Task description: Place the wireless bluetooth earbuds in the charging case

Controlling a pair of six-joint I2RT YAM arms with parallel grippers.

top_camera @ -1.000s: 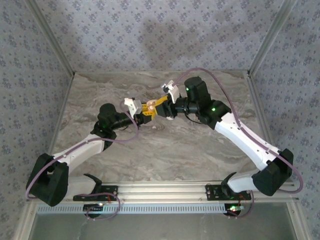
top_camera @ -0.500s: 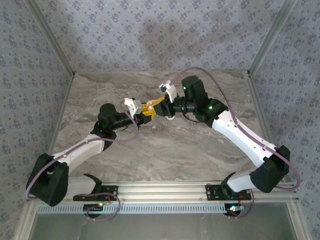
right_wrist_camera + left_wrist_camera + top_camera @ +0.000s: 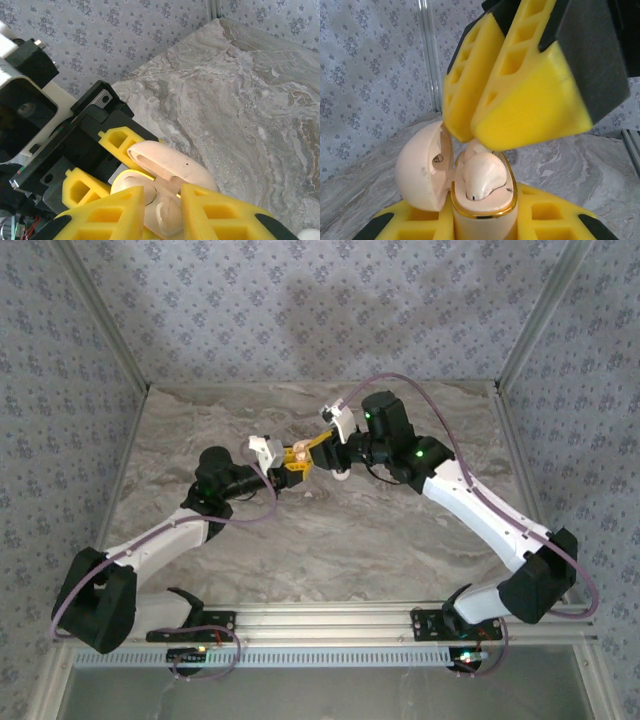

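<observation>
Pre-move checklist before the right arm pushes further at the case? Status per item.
1. Lid open: ok, swung aside to the left in the left wrist view.
2. Charging case held: ok, upright between the fingers of the left gripper.
3. First earbud seated: ok, lying in its slot.
4. Second earbud gripped: ok, it appears pinched in the right gripper.
5. Second earbud lined up with the free slot: cannot tell, the fingers hide that slot.
6. Right gripper clear of the lid: cannot tell, one fingertip sits right beside the lid's edge.
</observation>
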